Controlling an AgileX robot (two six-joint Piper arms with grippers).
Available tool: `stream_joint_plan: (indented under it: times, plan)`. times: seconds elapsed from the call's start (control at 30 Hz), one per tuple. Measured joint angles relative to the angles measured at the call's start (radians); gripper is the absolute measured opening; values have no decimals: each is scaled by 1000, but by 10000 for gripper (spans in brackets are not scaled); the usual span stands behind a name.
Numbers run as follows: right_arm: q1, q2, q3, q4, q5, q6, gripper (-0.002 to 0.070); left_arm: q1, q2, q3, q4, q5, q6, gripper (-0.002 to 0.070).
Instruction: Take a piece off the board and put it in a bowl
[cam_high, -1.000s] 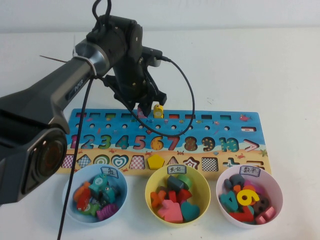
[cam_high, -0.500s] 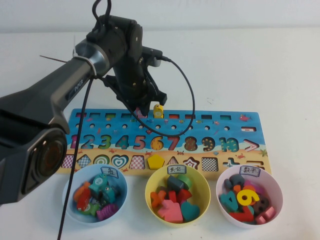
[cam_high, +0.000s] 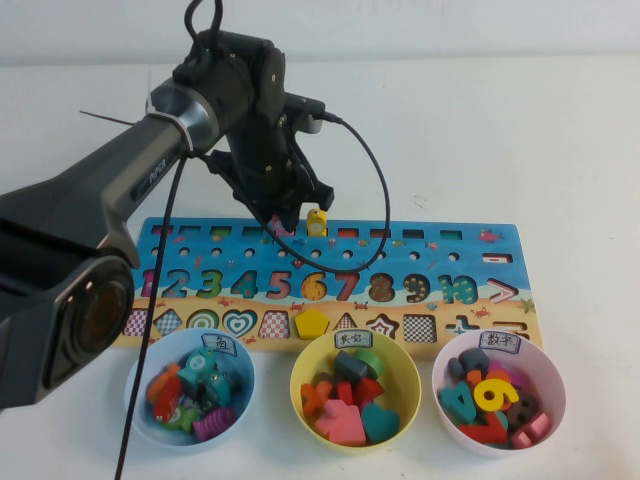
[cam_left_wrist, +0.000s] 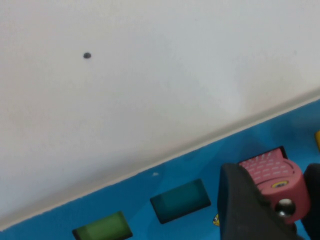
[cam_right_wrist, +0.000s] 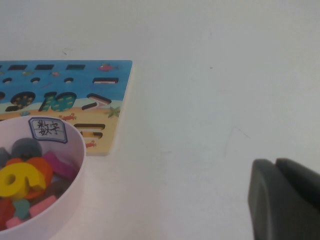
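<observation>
The long blue board (cam_high: 480, 262) lies across the table behind three bowls. The small pink piece (cam_high: 283, 229) stands in the board's far row of slots, with a similar yellow block (cam_high: 317, 221) just to its right. My left gripper (cam_high: 286, 216) is down over the pink piece. In the left wrist view the piece (cam_left_wrist: 274, 172) sits between the black fingers (cam_left_wrist: 240, 205), which press on its sides, still at its slot. The pale blue bowl (cam_high: 138, 372) is near left, full of pieces. My right gripper (cam_right_wrist: 286, 200) is shut and empty over bare table, right of the board.
A yellow bowl (cam_high: 300, 368) and a pinkish-lilac bowl (cam_high: 556, 385), both holding several pieces, stand beside the blue one. The lilac bowl's rim (cam_right_wrist: 79, 150) and the board's right end (cam_right_wrist: 117, 95) show in the right wrist view. The left arm's cable (cam_high: 378, 190) loops over the board.
My left gripper's fingers have drawn in slightly round the pink piece. The piece, the bowls and the right arm have not moved.
</observation>
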Motion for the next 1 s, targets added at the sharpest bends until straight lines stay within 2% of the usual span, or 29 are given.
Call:
stream_joint_plan:
  times: [1.0]
  plan:
    - [0,0,0,0,0,0,-17,0,-69,0,4,0,5,207]
